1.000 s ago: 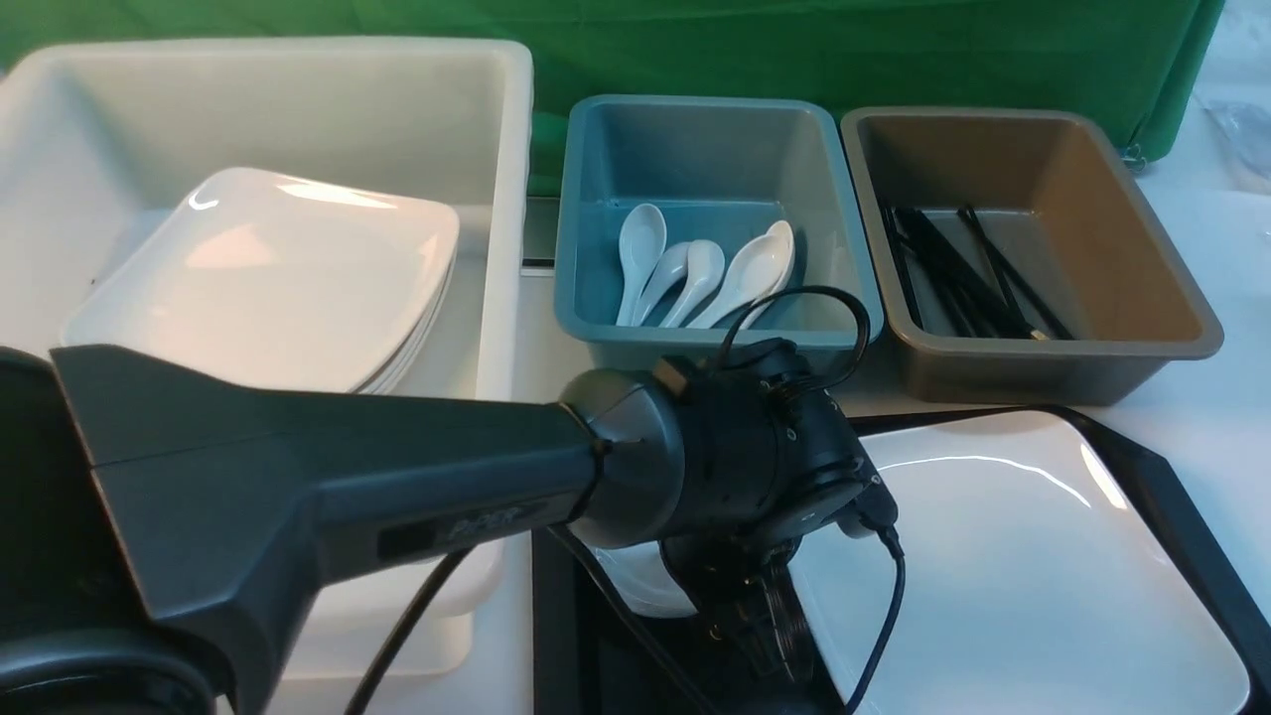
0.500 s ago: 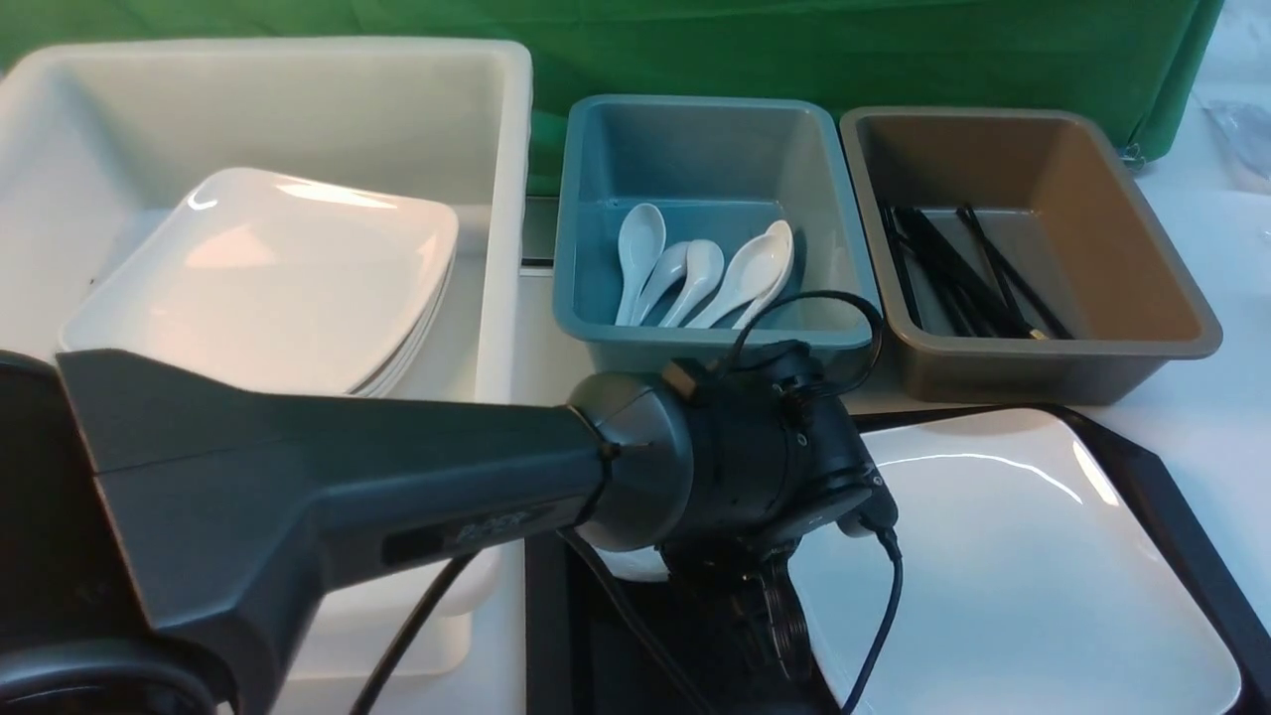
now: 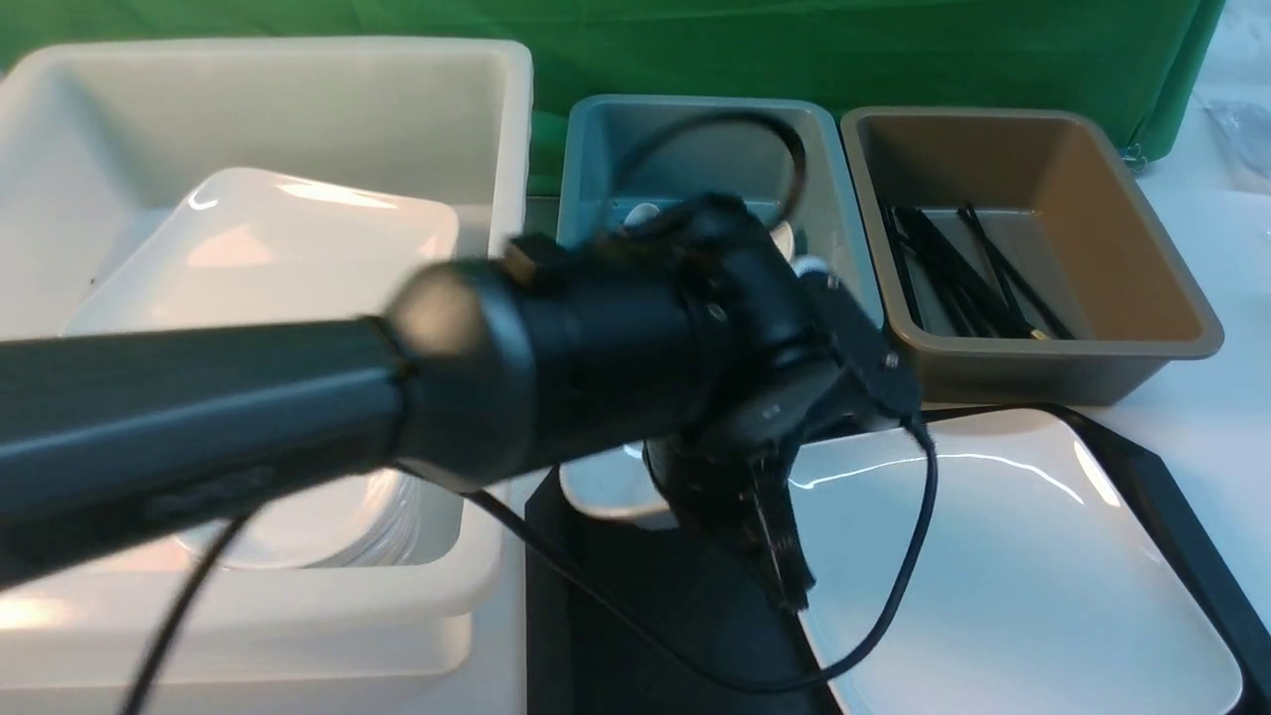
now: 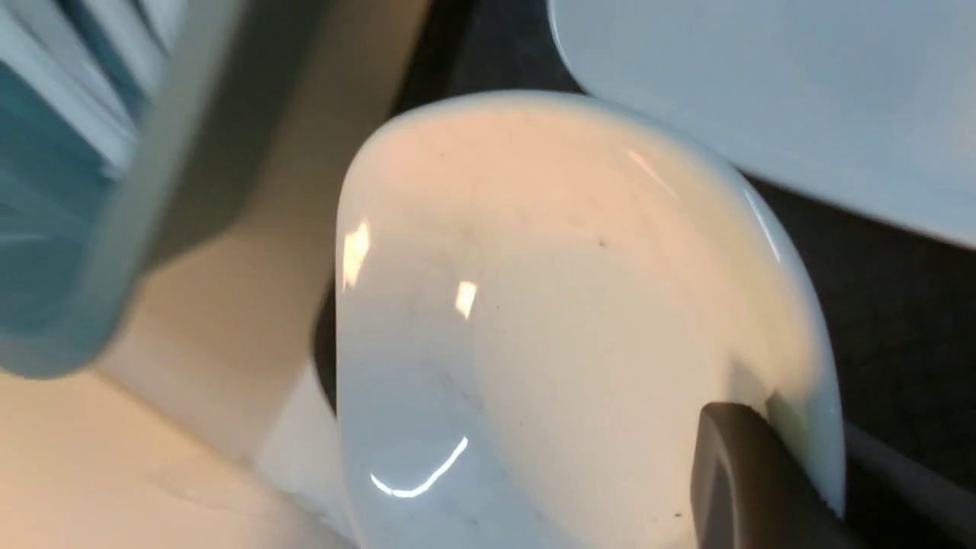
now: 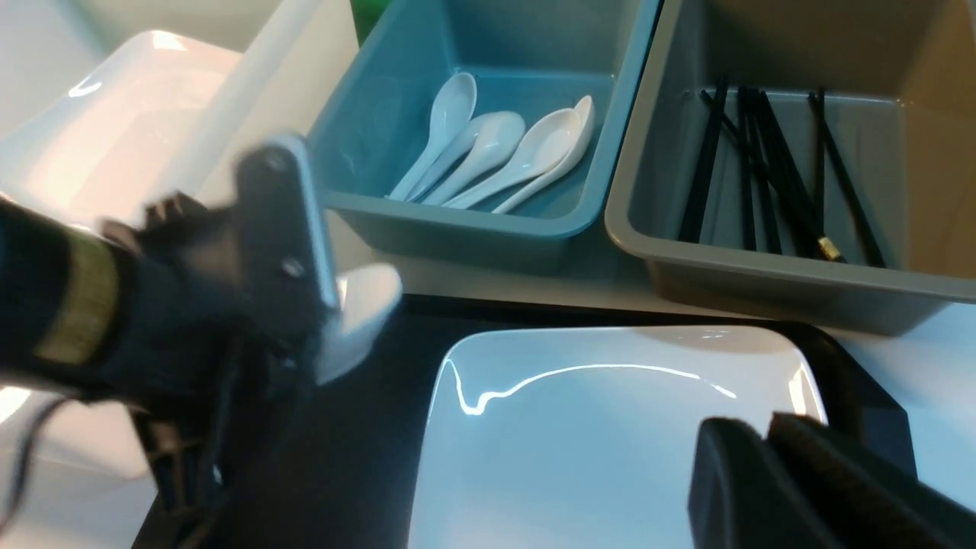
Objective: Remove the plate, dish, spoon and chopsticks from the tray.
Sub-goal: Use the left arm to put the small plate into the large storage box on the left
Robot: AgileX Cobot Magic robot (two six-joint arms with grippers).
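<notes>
My left gripper [image 4: 801, 435] is shut on the rim of a small deep white dish [image 4: 549, 305], one finger inside the bowl and one outside. In the front view the dish [image 3: 601, 487] hangs tilted above the back left corner of the black tray [image 3: 1162, 497]. The large squarish white plate [image 3: 1013, 576] lies on the tray's right half. My right gripper [image 5: 762, 431] hovers over the plate's near right corner, shut with nothing in it. White spoons [image 5: 488, 152] lie in the blue tub, and black chopsticks [image 5: 762, 175] lie in the brown tub.
A big white tub [image 3: 496, 119] at the left holds stacked plates [image 3: 258, 268] and a stack of small dishes [image 3: 298, 526]. The blue tub [image 3: 586, 199] and the brown tub [image 3: 1142, 328] stand behind the tray. A green cloth hangs at the back.
The left gripper closed on the dish's rim, then the arm rose, lifting the dish off the tray. The plate shifted slightly.
</notes>
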